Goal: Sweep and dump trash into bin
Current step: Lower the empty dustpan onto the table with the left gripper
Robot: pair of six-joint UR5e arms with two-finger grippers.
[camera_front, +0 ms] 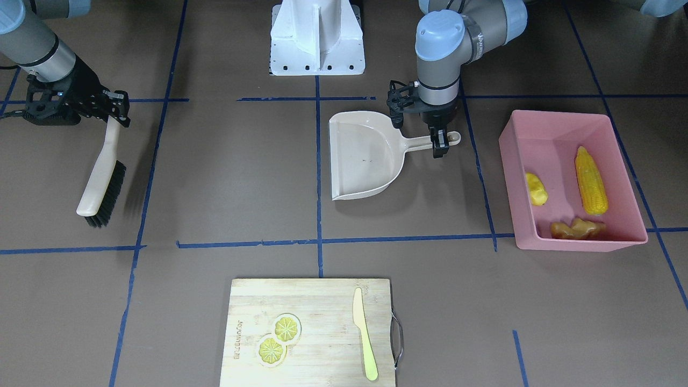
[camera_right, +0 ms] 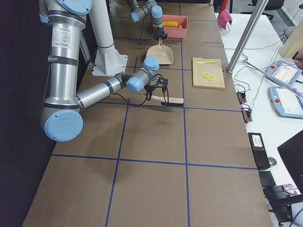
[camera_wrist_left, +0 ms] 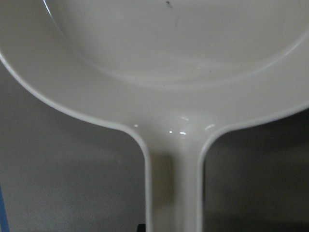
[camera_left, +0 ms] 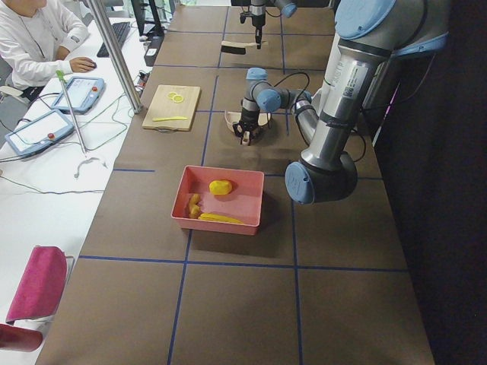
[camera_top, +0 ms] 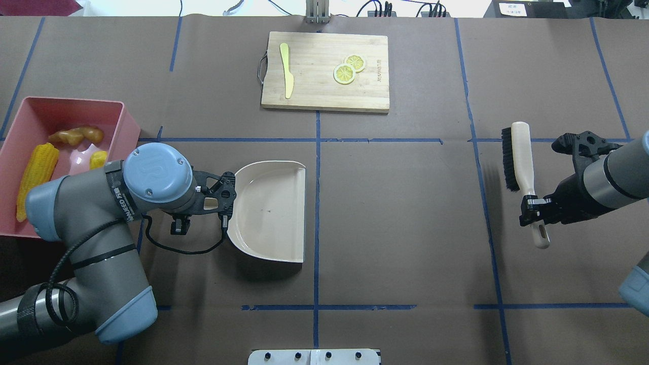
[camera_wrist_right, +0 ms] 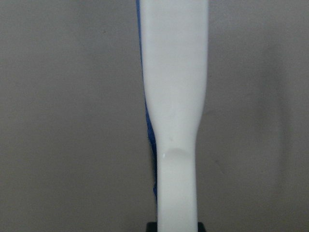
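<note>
holding trash (camera_front: 591, 180), bin (camera_front: 556, 158); board (camera_front: 322, 301) print illegible

Between dustpan (camera_top: 274, 213) and brush (camera_top: 522, 152): bare tabletop (camera_top: 405, 213), open passage.
Far side: cutting board (camera_top: 324, 94) in the way.
Left end: bin (camera_top: 30, 119) blocks.

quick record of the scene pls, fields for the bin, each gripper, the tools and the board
bin: pink, holds corn cob, potato piece, ginger root
left gripper: shut on dustpan handle
dustpan: empty, mouth facing away from the bin
right gripper: shut on brush handle
cutting board: two lemon slices, knife
trash on table: none seen
</note>
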